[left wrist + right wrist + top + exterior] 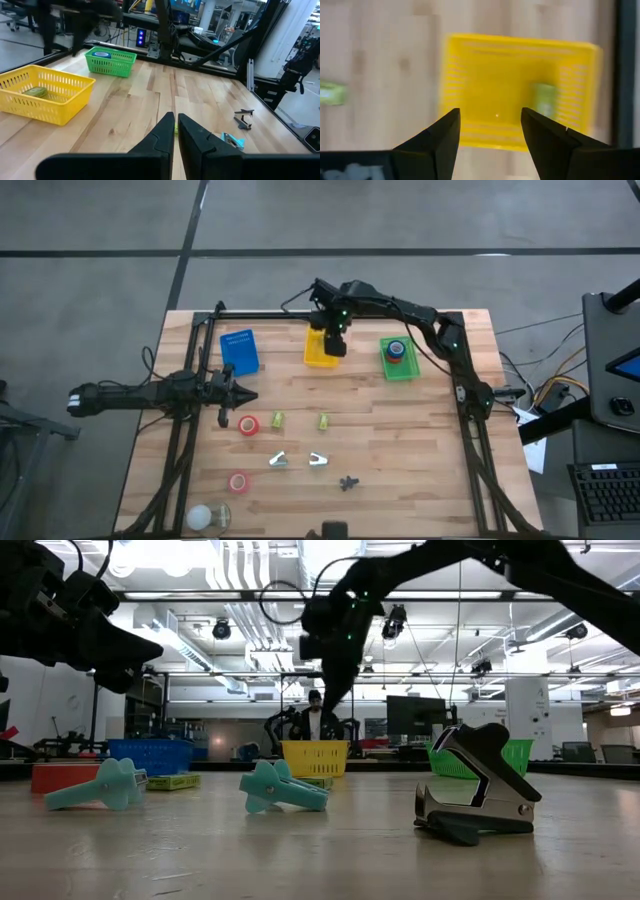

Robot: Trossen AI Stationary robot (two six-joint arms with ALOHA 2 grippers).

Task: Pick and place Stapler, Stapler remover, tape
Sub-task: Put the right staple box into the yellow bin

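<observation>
My right gripper [336, 342] [490, 112] hangs open over the yellow basket [318, 352], pointing steeply down, with nothing between its fingers. A small green stapler [545, 100] lies on the floor of that basket [485, 75]; a second green stapler [330, 93] lies on the table outside it. Two green staplers [277, 420] [323, 421], a red tape roll [248, 424], light staple removers [279, 461] [319, 461] and a black staple remover [347, 482] lie on the table's near half. My left gripper [248, 395] [176, 117] waits shut at the left.
A green basket [398, 360] holding a tape roll [396, 351] stands right of the yellow one, a blue basket [239, 352] left of it. Another red tape roll [238, 482] and a white round thing [202, 516] lie near the front left. A black frame rims the table.
</observation>
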